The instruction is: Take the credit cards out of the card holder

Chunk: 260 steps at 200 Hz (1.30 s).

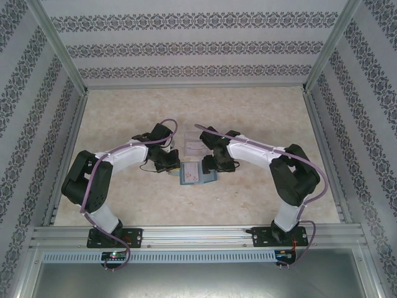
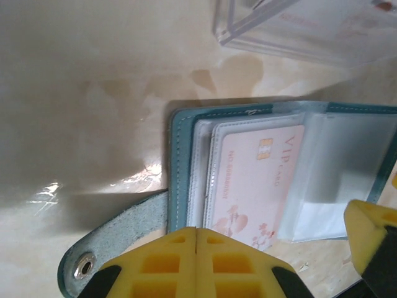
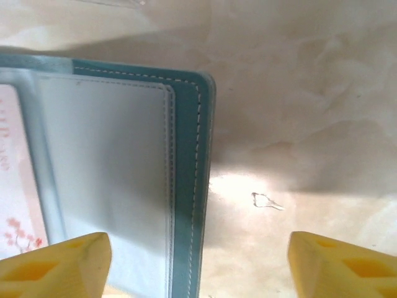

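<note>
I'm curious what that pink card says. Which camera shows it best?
The left wrist view: the pink card lies almost whole in the teal card holder, chip and lettering showing. The right wrist view catches just its edge; the top view makes it a tiny pale patch.

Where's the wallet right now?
In the top view, the wallet lies open centrally between the left tool and right tool, on the clear tray's near side.

Pale, marbled surface (image 1: 124, 124), two things lying near its middle.
The teal card holder (image 1: 195, 176) lies opened flat on it with the inner pockets facing up. Its snap strap (image 2: 99, 248) is spread on the bare top at one side. A clear plastic tray (image 1: 194, 146) rests just beyond the holder's far edge, not touching it.
</note>
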### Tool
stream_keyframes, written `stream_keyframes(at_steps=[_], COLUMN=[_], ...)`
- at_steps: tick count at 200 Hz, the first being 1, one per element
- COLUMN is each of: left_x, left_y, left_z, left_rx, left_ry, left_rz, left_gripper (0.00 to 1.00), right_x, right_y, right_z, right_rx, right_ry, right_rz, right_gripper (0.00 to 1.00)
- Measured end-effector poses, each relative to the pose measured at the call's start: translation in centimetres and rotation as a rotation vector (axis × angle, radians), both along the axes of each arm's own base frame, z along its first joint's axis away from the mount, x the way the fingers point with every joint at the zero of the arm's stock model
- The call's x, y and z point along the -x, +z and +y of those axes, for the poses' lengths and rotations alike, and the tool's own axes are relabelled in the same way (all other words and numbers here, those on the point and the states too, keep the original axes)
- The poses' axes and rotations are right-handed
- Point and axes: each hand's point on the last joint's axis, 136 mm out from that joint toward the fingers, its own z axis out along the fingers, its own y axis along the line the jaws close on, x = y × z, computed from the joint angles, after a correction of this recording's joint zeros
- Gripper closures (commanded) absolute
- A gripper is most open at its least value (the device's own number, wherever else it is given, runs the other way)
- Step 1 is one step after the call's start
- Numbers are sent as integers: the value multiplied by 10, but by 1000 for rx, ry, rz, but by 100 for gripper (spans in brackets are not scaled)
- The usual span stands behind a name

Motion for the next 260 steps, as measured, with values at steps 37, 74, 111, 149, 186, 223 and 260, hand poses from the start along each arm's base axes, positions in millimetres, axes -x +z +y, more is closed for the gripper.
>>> stream_keyframes(at_steps=[37, 74, 111, 149, 186, 223, 260], left_x=[-2, -3, -4, -7, -10, -7, -9], left_y=[2, 3, 2, 1, 1, -5, -12], left_z=[-1, -3, -11, -18, -31, -43, -45], left_rx=[4, 11, 25, 54, 83, 95, 97], left_ry=[1, 6, -5, -6, -18, -38, -27], left_rz=[-5, -5, -9, -10, -11, 0, 9], left_gripper=[96, 96, 96, 96, 92, 93, 94], right_x=[-2, -3, -11, -16, -19, -21, -21], right_y=[25, 41, 45, 46, 27, 19, 9], right_z=[4, 13, 24, 47, 66, 73, 77], right_rx=[-74, -220, -346, -467, -539, -569, -577], right_ry=[34, 28, -3, -36, -68, -82, -86], right_rz=[-84, -126, -119, -86, -16, 13, 41], right_gripper=[2, 2, 21, 44, 66, 68, 69])
